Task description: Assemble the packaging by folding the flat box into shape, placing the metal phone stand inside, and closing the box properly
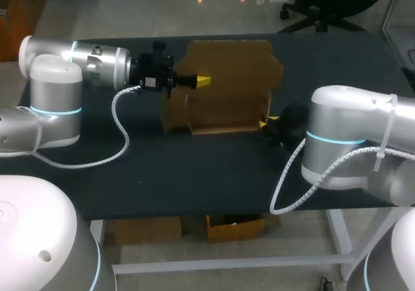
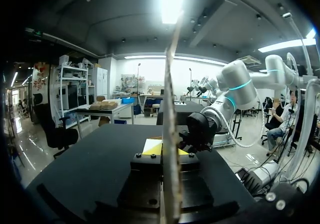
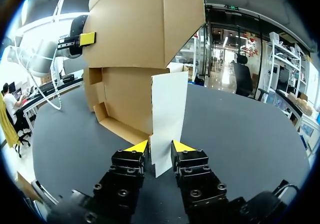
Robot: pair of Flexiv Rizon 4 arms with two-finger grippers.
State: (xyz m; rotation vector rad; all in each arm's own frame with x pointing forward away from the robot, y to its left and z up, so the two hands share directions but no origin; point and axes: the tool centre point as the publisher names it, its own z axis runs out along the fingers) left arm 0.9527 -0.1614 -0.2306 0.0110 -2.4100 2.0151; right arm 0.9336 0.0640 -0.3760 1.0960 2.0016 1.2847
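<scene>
A brown cardboard box (image 1: 227,77) stands partly folded at the middle of the black table (image 1: 194,174), its tall back panel upright and its front open. My left gripper (image 1: 203,80) is shut on the left edge of that panel. In the left wrist view the panel (image 2: 172,109) runs edge-on between the fingers of the left gripper (image 2: 167,151). My right gripper (image 1: 266,121) is at the box's right front corner. In the right wrist view the right gripper (image 3: 160,146) is open, with the pale side flap (image 3: 167,114) standing between its fingers.
Bare black tabletop runs from the box to the near edge (image 1: 194,210) and out to both sides. A white cable (image 1: 120,126) loops down from my left arm onto the table. Another cable (image 1: 285,181) hangs from my right arm.
</scene>
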